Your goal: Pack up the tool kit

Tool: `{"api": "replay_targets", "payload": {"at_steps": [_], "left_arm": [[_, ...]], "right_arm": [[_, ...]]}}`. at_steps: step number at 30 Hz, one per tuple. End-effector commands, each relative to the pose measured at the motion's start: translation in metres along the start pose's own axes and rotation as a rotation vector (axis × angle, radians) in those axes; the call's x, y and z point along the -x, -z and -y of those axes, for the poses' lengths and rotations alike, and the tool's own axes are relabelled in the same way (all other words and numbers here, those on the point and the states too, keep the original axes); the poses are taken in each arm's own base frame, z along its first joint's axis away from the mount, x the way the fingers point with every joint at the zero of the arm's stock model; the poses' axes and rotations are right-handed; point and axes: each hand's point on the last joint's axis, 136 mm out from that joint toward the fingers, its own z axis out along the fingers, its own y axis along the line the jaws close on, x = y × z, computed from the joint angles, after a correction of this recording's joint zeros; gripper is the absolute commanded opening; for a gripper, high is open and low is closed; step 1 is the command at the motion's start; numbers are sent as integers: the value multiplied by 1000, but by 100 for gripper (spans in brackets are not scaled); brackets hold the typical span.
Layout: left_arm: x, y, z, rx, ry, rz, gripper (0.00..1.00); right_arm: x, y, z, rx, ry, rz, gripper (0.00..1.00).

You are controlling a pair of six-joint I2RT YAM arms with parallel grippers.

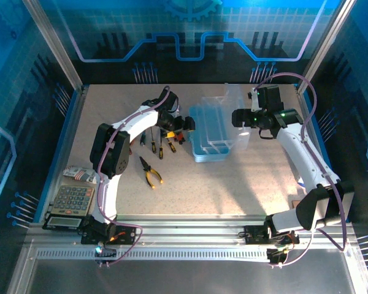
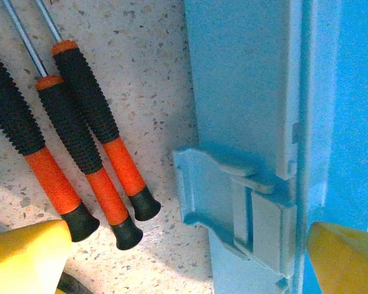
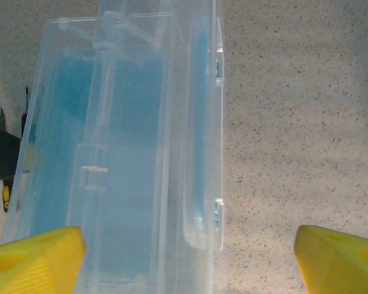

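Observation:
The pale-blue tool kit box (image 1: 210, 136) stands mid-table with its clear lid (image 1: 232, 101) raised. My left gripper (image 1: 183, 125) hangs open at the box's left side; in the left wrist view its yellow fingertips (image 2: 24, 257) straddle the box's blue latch (image 2: 233, 196) without touching it. Three black-and-orange screwdrivers (image 2: 80, 153) lie side by side just left of the box. Yellow-handled pliers (image 1: 150, 171) lie nearer the front. My right gripper (image 1: 238, 117) is open above the box's right side, with the clear lid (image 3: 196, 122) below it and nothing held.
A grey calculator (image 1: 72, 199) and a small packet (image 1: 80, 174) sit at the front left corner. Bare speckled table (image 1: 245, 184) lies in front of and to the right of the box. Blue walls close in the table.

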Motion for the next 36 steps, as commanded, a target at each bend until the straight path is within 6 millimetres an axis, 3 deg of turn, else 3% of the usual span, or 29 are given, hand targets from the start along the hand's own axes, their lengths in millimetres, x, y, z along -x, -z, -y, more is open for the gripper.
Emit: {"api": "replay_targets", "payload": {"at_steps": [1,11,21,27,36], "left_arm": [[-3,-8,-2,7,-6,-33,99],[-4,-8,-2,8,-3,-38,99],[-3,-6,0,6,-9,-39,99],[-4,-7,-1,7,-7,-42,99],[-4,-8,-1,6,-6,-45,99]], "right_arm": [[4,14,-9,32,25,11,98],[-1,-2,-45,46,131,-47,100],[-8,-14,-4,-189,150,-107,100],[-11,-13,15,-180,90,-104,96],[-21,-25,23,-83,-3,-103,89]]}}
